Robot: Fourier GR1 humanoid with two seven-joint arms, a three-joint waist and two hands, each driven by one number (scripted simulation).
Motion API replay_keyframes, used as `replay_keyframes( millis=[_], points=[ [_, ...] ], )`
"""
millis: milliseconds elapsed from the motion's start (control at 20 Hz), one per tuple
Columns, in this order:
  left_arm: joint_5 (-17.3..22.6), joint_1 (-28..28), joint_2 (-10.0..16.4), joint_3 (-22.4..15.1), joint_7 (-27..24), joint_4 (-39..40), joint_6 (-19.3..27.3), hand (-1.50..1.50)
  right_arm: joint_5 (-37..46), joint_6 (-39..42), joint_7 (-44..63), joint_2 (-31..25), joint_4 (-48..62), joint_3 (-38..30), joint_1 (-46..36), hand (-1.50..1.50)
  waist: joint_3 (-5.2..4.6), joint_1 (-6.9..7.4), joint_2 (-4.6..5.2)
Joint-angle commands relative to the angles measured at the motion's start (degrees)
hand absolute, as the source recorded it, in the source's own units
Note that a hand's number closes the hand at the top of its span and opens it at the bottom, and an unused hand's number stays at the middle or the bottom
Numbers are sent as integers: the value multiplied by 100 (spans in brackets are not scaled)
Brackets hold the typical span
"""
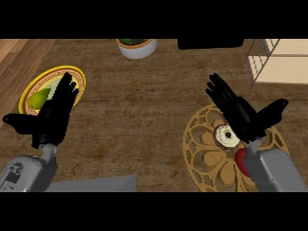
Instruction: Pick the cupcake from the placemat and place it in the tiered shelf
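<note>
Cupcake (227, 135), cream-topped, sits on round lacy golden placemat (209, 159).

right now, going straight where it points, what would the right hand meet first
Beyond the right hand is bare counter; first in line is probably the black object at the back, depth unclear.

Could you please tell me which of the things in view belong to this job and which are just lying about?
Job:
cupcake
placemat under it
tiered shelf
right hand, open over the placemat

Lying about:
yellow plate
green food on it
white pot
left hand, open over the plate
</note>
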Motion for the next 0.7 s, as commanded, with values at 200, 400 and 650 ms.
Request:
replay_keyframes(
  millis=[200, 400, 650],
  points=[
    [133, 503, 456, -43, 761, -165, 27, 0, 520, -135, -622, -1270, -489, -925, -373, 150, -624, -435, 328],
    [520, 961, 764, -161, 1047, -465, -64, 0, 1318, -503, -101, -2140, 207, -1091, 178, 150, -651, -462, 498],
    [991, 1258, 1294, -458, 1007, -596, 52, 0, 981, 77, -579, -2449, 251, -1356, 317, -150, -657, -445, 467]
  ],
)
